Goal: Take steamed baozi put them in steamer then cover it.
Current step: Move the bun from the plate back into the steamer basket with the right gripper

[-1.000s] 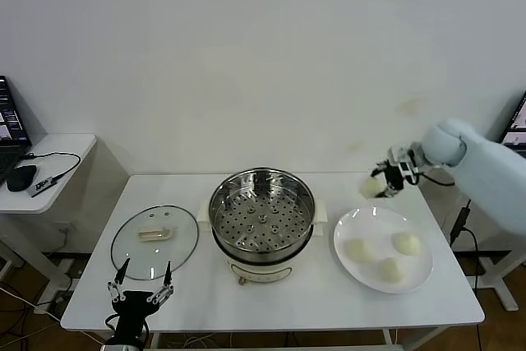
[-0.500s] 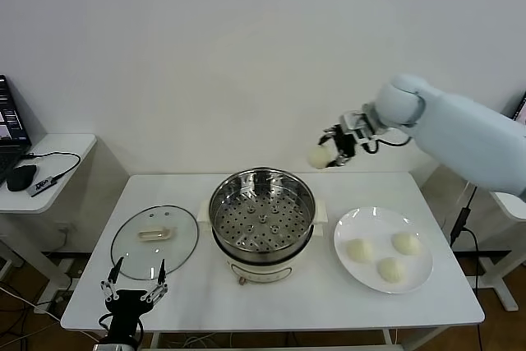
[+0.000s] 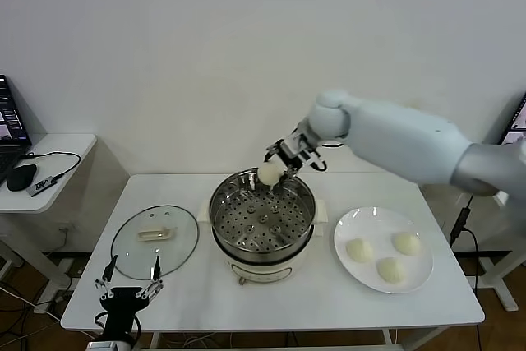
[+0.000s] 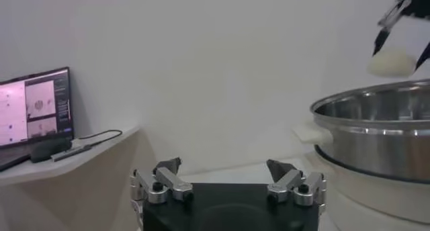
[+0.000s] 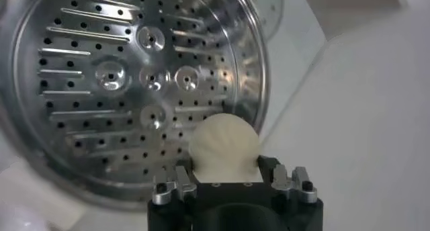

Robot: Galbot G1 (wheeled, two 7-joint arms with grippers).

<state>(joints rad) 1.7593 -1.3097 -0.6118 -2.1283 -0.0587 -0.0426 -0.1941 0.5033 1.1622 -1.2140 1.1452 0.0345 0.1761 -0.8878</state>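
Right tool (image 3: 277, 168) is clamped on one bun (image 3: 269, 173), hanging over the far rim of the steamer (image 3: 261, 211), so the tray sits just below and nearer. Three buns wait on the plate (image 3: 356, 224) to the right. Left tool (image 3: 129, 285) idles spread wide at the near counter (image 3: 320, 293) edge by the lid (image 3: 154, 241).

Right arm extended and working, left arm parked low.
Right gripper (image 3: 279, 163) is reached out across the front of the body toward the middle, wrist angled down, fingers (image 5: 176, 182) clamped on a load between them. Left gripper (image 3: 127, 279) sits at the near left, pointing forward, jaws spread wide with nothing between them, fingertips (image 4: 168, 165) well apart.
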